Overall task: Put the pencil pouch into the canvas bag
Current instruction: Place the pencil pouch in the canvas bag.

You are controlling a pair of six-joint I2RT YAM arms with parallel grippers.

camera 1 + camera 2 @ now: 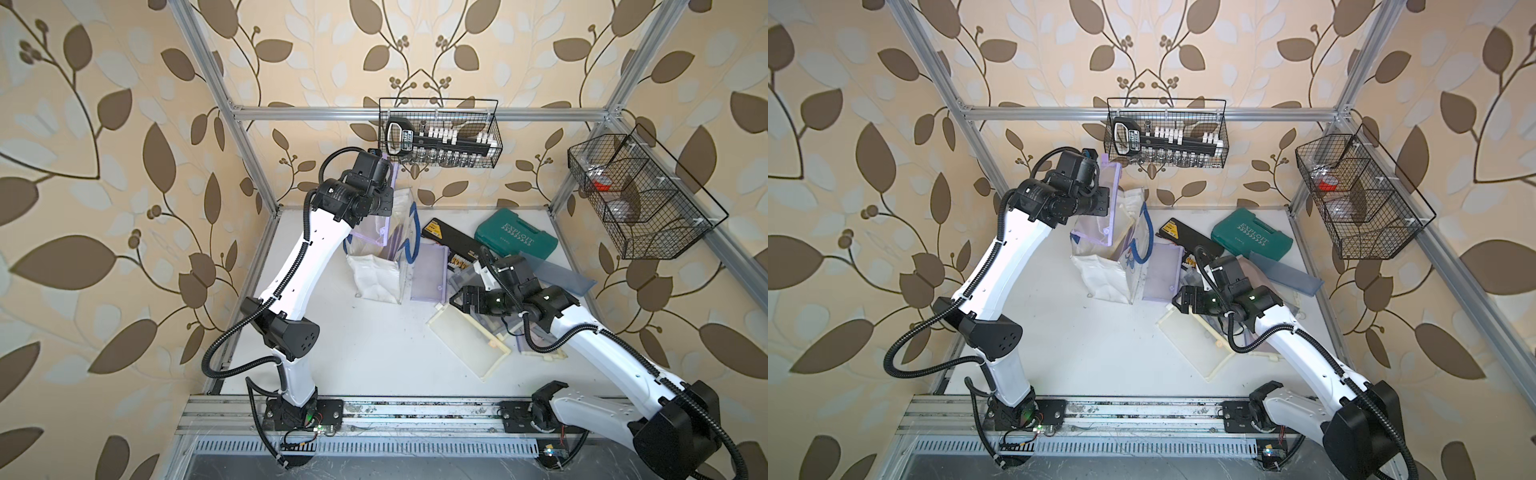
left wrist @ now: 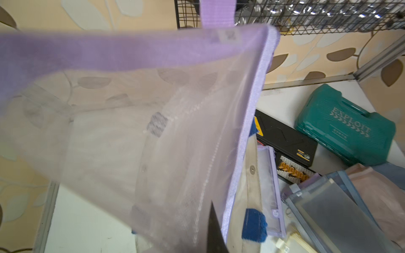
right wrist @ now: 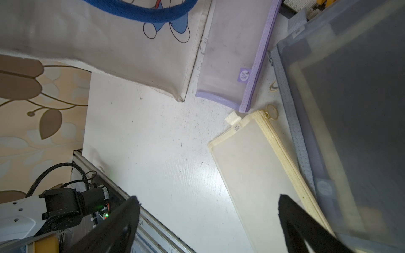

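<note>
The pencil pouch (image 1: 384, 220) (image 1: 1105, 208) is see-through mesh with lilac trim. It hangs upright over the canvas bag (image 1: 376, 278) (image 1: 1106, 278), its lower end at the bag's open mouth. My left gripper (image 1: 386, 199) (image 1: 1105, 203) is shut on the pouch's side. In the left wrist view the pouch (image 2: 153, 131) covers the left and middle of the frame and one dark finger (image 2: 215, 232) shows against it. The white bag's side (image 3: 109, 43) has blue handles and a cartoon print. My right gripper (image 1: 453, 301) (image 1: 1177, 299) (image 3: 209, 198) stands open and holds nothing, low over a cream pouch (image 1: 469, 340) (image 3: 252, 166).
A second lilac pouch (image 1: 430, 272) (image 3: 232, 65) lies right of the bag. A grey-blue pouch (image 3: 350, 109), a black case (image 1: 451, 237) and a green tool case (image 1: 515, 235) crowd the back right. Wire baskets (image 1: 440, 133) (image 1: 640, 199) hang on the frame.
</note>
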